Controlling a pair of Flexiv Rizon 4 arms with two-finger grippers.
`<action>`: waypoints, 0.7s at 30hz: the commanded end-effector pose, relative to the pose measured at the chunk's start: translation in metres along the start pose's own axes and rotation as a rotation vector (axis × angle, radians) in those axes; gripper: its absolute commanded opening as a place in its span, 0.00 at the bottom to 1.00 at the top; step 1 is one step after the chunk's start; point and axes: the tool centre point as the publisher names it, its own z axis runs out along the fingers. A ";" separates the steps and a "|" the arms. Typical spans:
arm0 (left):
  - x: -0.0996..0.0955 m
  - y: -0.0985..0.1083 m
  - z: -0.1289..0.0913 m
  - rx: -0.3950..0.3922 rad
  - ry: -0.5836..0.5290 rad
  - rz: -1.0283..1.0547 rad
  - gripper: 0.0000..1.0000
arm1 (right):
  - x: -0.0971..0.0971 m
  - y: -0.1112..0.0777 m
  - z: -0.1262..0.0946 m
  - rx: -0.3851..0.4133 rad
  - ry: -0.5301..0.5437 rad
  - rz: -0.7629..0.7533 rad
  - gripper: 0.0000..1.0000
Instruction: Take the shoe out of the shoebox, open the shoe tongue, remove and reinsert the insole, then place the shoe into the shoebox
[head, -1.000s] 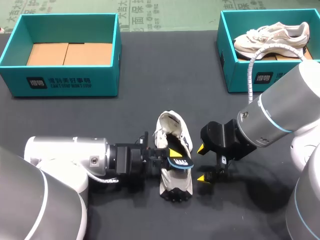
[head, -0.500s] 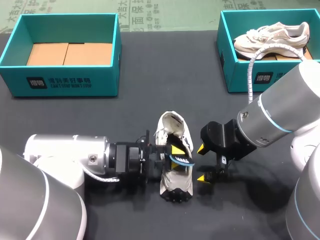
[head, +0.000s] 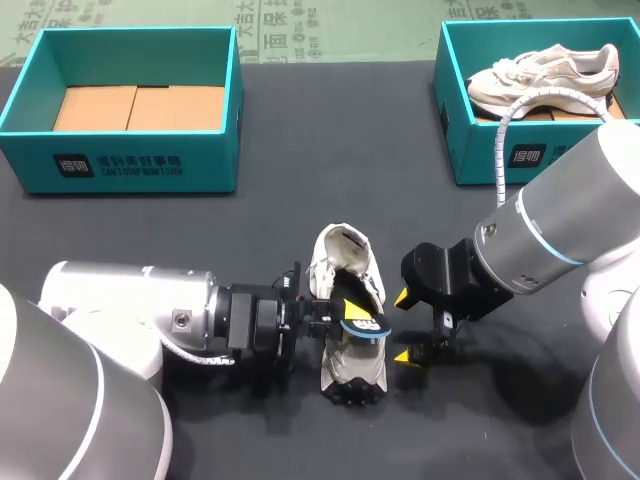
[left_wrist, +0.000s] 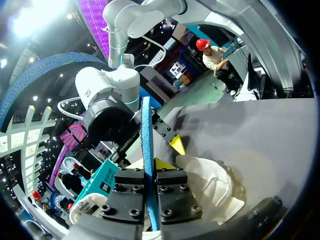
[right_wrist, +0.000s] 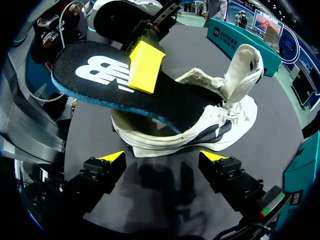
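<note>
The white mesh sneaker lies on the black table at the near middle, well apart from the empty teal cardboard shoebox at the far left. A second teal shoebox at the far right holds another pale sneaker.

The left gripper is clenched on the thin black foam insole with a blue edge. It pinches it flat across the width, with one end raised clear of the sneaker and the other end reaching into the opening. The right gripper sits just right of the sneaker with its fingers spread and nothing between them.

The insole looks light and floppy, so it will likely sag and buckle if pushed from its free end. Holding it near the middle suits it better. The sneaker is light with a soft upper and may slide. The firmer sole edge or heel would be the place to steady it.
</note>
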 end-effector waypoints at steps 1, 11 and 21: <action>-0.001 0.009 0.005 -0.008 -0.003 0.023 0.00 | 0.001 -0.001 0.000 -0.001 -0.002 0.000 1.00; 0.004 0.033 0.009 -0.051 0.019 0.054 0.00 | 0.001 -0.001 0.000 -0.001 -0.002 0.000 1.00; 0.006 0.057 0.009 -0.144 0.047 0.049 0.00 | 0.001 -0.001 0.000 -0.001 -0.002 0.000 1.00</action>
